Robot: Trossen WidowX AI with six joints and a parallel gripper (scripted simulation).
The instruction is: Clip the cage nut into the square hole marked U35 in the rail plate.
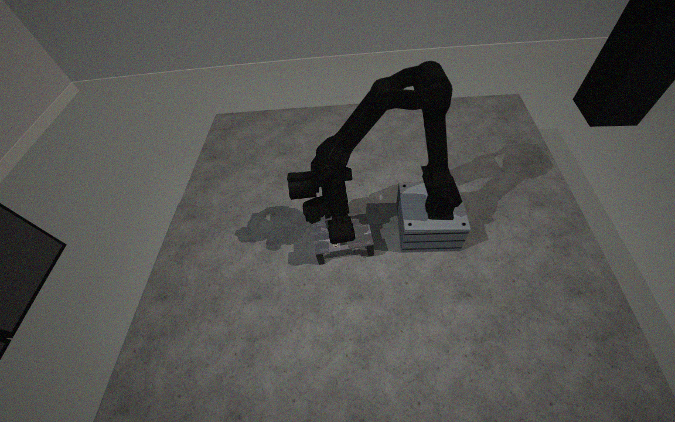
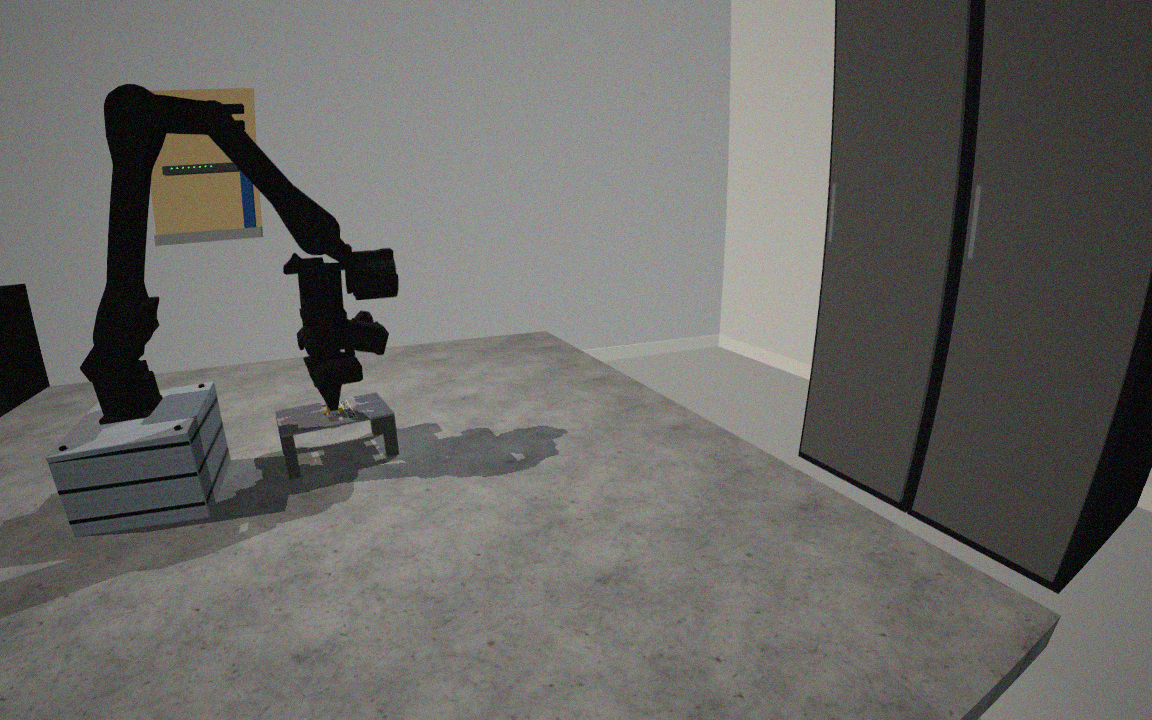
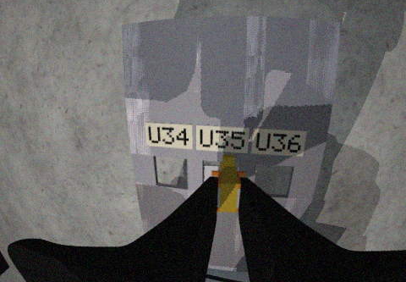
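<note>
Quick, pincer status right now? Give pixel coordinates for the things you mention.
Pincer (image 1: 337, 242) (image 2: 335, 410) (image 3: 228, 185): closed, holding the nut (image 2: 327, 412) (image 3: 228, 197) over the U35 hole (image 3: 209, 171); whether it is hooked in, cannot tell.

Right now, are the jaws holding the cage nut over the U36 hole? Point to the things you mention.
No, the wrist view shows the cage nut (image 3: 228, 189) between the jaws, over the U35 hole (image 3: 210, 171), left of the U36 hole (image 3: 275, 180) in that picture.

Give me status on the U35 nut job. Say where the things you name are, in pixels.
Done: nut (image 3: 228, 189) picked up, clamped in the pincer (image 1: 341, 242) (image 2: 335, 410) (image 3: 228, 185).
In hand: lining up with the U35 hole (image 3: 210, 171), which it partly covers in the wrist view. Can't tell whether the wings are in yet.
Left: seat it if it isn't, open the pincer, back off the plate (image 2: 302, 417) (image 3: 169, 113).
</note>
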